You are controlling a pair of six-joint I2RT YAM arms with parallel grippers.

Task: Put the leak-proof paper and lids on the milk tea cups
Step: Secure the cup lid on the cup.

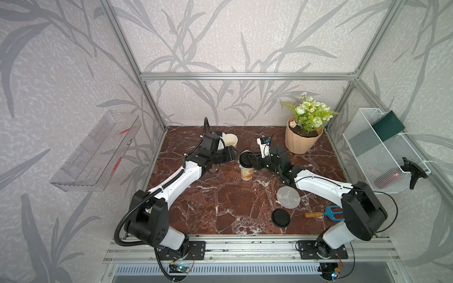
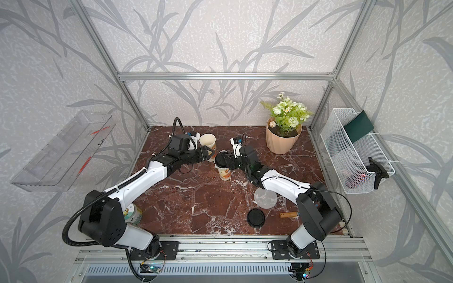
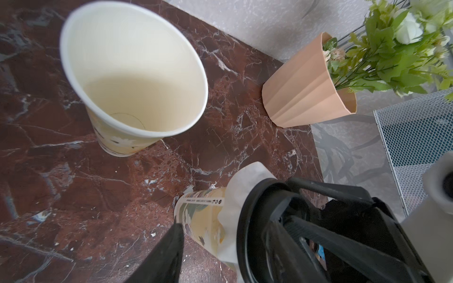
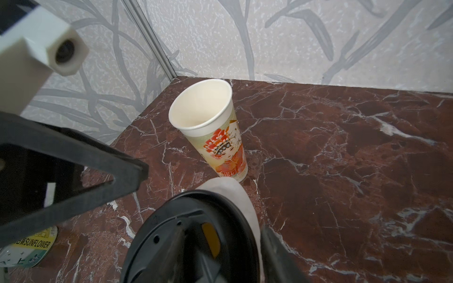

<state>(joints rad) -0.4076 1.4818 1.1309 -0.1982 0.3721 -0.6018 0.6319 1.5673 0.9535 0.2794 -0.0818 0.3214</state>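
Near the tabletop's (image 1: 220, 208) middle, the right claw (image 1: 250, 162) clamps a black lid (image 4: 159, 235) over leak-proof paper (image 3: 247, 176) draped on 1 cup (image 1: 245, 173), the left claw (image 2: 210, 156) released beside it; pressing level should avoid creasing.

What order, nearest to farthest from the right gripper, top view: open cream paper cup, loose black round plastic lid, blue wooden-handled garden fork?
From the right gripper:
1. Open cream paper cup, just beyond it.
2. Loose black plastic lid, table front.
3. Blue garden fork, front right.
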